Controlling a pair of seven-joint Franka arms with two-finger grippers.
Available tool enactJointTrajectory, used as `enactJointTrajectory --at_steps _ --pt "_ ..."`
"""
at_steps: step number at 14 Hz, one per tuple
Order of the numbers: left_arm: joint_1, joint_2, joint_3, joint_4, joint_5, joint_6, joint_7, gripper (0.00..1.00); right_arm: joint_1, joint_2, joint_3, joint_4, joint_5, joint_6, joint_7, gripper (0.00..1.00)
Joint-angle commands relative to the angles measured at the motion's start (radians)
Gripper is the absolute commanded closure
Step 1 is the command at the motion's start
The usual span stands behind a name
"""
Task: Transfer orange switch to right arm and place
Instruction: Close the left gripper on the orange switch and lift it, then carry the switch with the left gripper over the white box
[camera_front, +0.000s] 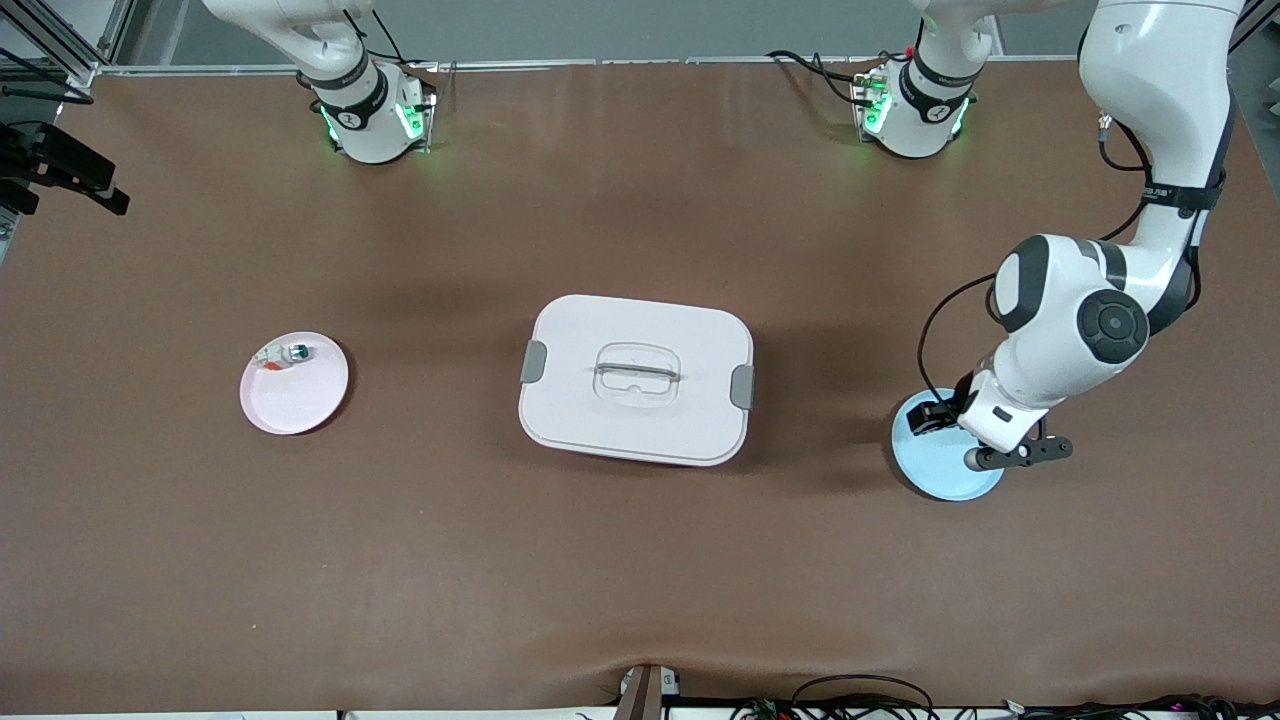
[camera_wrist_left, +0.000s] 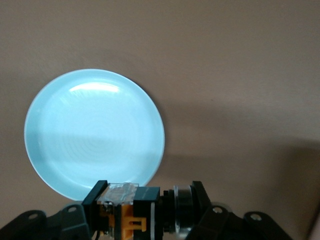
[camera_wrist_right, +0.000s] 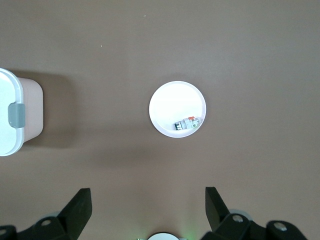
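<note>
Blue plate (camera_front: 935, 470) on the worktop (camera_front: 640, 560); above it, left gripper (camera_wrist_left: 145, 210) fingers (camera_wrist_left: 95, 200) clenched on the switch (camera_wrist_left: 131, 212), lying crosswise between them; right gripper (camera_wrist_right: 148, 207) fingers released, over the pink plate (camera_wrist_right: 170, 102)

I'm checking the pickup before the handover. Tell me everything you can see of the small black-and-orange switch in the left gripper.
The small black-and-orange switch is a stubby plastic-looking part: a dark body, orange pieces on its underside, a clear block at one end and a black ringed collar at the other. It lies sideways, clamped between the fingers of the left gripper, which is shut on it. It hangs over the edge of the round light-blue plate, apparently lifted clear of it. Its round end is visible from the side.
</note>
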Motion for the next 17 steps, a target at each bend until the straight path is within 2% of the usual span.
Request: enactJointTrajectory --at_steps 1,4,9,14,17 --pt "0.004 -0.019 -0.062 0.083 0.001 -0.129 -0.166 1.0 0.005 -0.023 0.001 -0.016 -0.017 0.008 -0.01 0.0" --pt "0.003 -0.014 -0.137 0.155 -0.002 -0.211 -0.341 1.0 0.005 -0.023 0.001 -0.016 -0.019 0.008 -0.01 0.0" --pt "-0.028 -0.008 -0.248 0.236 -0.127 -0.252 -0.665 1.0 0.005 -0.023 0.001 -0.016 -0.019 0.008 -0.01 0.0" --pt "-0.137 0.048 -0.26 0.365 -0.212 -0.256 -0.982 1.0 0.004 -0.015 0.0 -0.007 -0.019 0.008 -0.009 0.0" --pt "-0.215 0.084 -0.26 0.442 -0.222 -0.254 -1.185 1.0 0.004 -0.008 0.0 0.023 -0.016 -0.004 -0.009 0.0"
